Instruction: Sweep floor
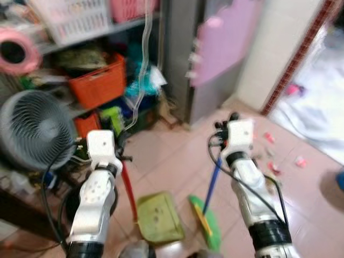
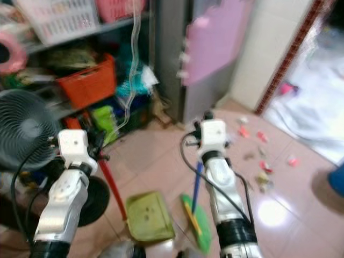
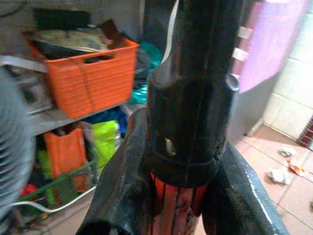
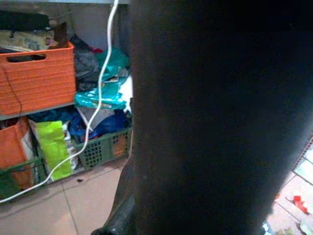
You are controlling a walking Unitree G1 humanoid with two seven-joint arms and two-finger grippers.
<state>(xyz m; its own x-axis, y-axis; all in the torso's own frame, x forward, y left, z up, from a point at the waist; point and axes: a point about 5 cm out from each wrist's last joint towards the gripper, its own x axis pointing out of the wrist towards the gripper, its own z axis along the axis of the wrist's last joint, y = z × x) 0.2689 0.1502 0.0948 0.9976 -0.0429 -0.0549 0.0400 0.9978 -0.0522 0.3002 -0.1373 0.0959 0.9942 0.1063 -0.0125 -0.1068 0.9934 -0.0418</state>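
Dustpan (image 1: 159,217): left end effector (image 1: 124,156) clamps its red handle
Broom (image 1: 206,220): right end effector (image 1: 221,141) grips it
Progress: litter (image 1: 273,166) unswept, barely started

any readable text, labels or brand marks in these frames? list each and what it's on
None can be read.
The teal packets on the shelf may carry print, but it is too blurred to make out.
Orange crate, fan, green dustpan, broom head: no lettering shows on them.
The scraps on the floor are too small and blurred to tell.
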